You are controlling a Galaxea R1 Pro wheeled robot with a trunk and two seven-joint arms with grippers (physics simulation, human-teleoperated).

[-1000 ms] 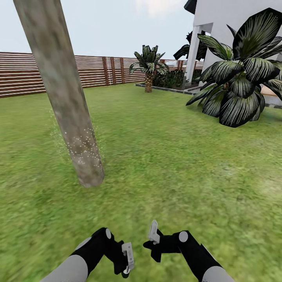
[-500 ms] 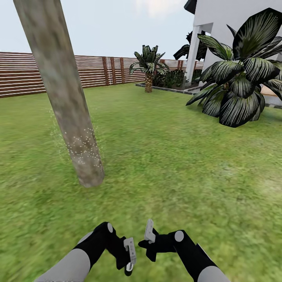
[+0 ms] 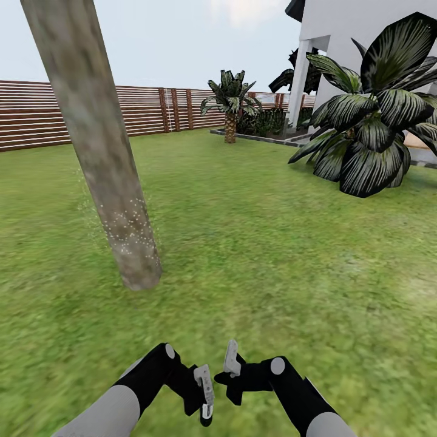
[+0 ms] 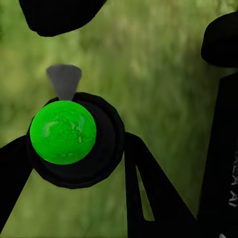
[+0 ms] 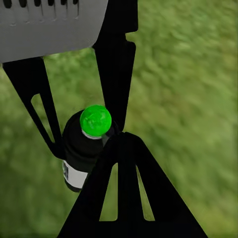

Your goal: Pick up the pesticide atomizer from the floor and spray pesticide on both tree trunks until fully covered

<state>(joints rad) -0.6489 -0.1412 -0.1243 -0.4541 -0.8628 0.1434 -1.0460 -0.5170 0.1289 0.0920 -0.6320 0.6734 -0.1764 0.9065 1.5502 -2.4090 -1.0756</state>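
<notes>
The pesticide atomizer (image 4: 63,132) is a small black bottle with a bright green top and a grey nozzle. In the right wrist view the atomizer (image 5: 89,144) shows a white label low on its body. My left gripper (image 3: 206,400) is shut on it, one black finger on each side, low in the head view. My right gripper (image 3: 230,366) is just beside it, its fingers (image 5: 124,163) shut together with nothing in them. One leaning grey-brown tree trunk (image 3: 91,121) rises at the left. Whitish pesticide specks (image 3: 124,221) cling to its lower part. Green grass floor (image 3: 273,261) lies all around.
A brown slatted fence (image 3: 121,112) closes the lawn at the back. A short palm (image 3: 229,103) stands by it. A big dark-leaved plant (image 3: 370,133) and a white house wall (image 3: 364,24) fill the right side.
My two grippers have drawn a little closer together: the left one crept right and the right one shifted left. The trunk, the specks and the view are unchanged.
</notes>
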